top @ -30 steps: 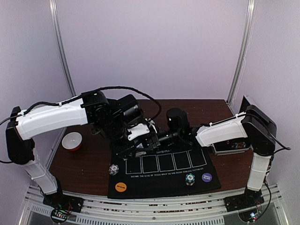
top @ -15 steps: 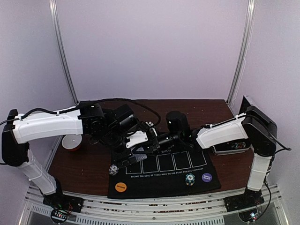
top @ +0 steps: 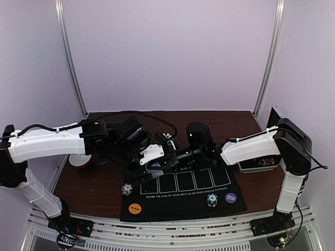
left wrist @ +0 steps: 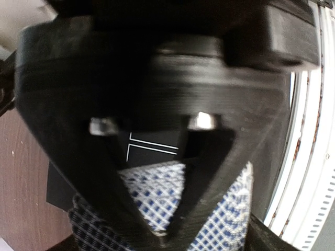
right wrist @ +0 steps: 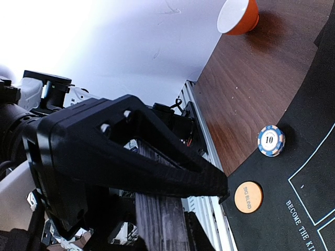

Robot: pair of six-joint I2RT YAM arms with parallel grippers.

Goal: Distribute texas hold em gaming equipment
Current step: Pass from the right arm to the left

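Brown wooden table (top: 99, 180), checkered card deck (left wrist: 152, 201)

On the mat (top: 183, 194), along its near edge: big blind disc (top: 135, 208) at the left corner; second blind disc (top: 231, 198) toward the right, right chip stack (top: 212, 200) just left of it; left chip stack (top: 127, 189) at the mat's left edge; cards (left wrist: 157, 201) over its far left part, between my left arm (top: 49, 142) and my right arm (top: 246, 149); cup (top: 78, 162) left of the mat; case (top: 259, 163) right of it.
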